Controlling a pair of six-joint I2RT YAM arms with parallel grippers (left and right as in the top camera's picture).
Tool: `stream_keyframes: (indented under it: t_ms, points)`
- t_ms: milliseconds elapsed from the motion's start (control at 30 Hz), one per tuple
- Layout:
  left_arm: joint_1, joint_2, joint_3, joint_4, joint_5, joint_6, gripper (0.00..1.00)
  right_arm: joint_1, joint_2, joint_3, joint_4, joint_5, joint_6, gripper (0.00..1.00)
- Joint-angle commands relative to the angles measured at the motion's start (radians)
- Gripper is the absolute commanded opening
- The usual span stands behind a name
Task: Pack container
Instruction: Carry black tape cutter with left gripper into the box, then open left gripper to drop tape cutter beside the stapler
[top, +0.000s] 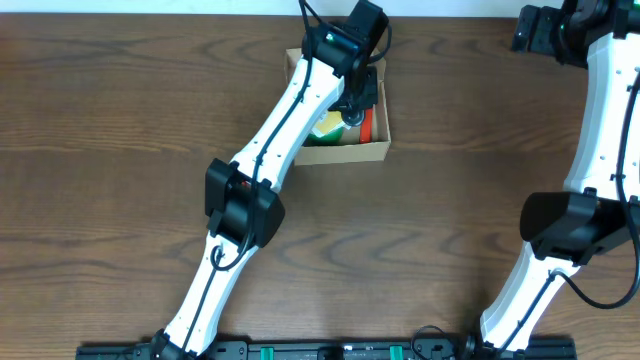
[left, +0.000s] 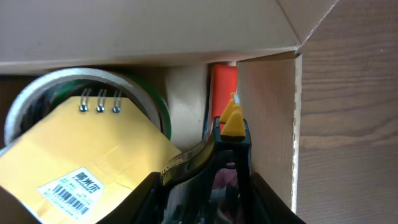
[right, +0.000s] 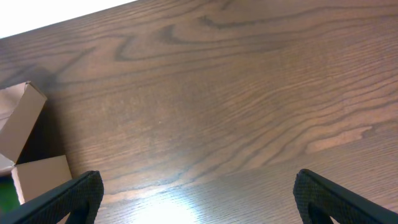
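Three items, a notepad (left: 81, 162), a tape roll (left: 37, 93) and a red marker (left: 224, 81), lie inside the container (top: 345, 152), whose lid we judge not yet shut; our left pincer (left: 233, 121) reaches into it, narrowed, whether grasping anything we cannot tell, while our right pincer (right: 200, 196) hangs released to the container's right.

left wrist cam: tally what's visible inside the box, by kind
Tape roll: 1
Yellow spiral notepad: 1
Red-orange marker: 1
Total visible in the container: 3
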Motion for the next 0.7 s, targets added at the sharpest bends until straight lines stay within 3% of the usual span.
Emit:
stream_keyframes:
  t_ms: [0, 500, 667]
  points:
    - [-0.020, 0.028, 0.012, -0.003, 0.018, -0.031, 0.05, 0.000, 0.005, 0.000, -0.002, -0.002, 0.012, 0.99]
    - [-0.080, 0.083, 0.011, 0.005, 0.010, -0.047, 0.06, 0.000, 0.005, 0.000, -0.002, -0.003, 0.012, 0.99]
    - [-0.080, 0.092, 0.011, 0.004, 0.010, -0.046, 0.20, 0.000, 0.005, 0.000, -0.002, -0.003, 0.012, 0.99]
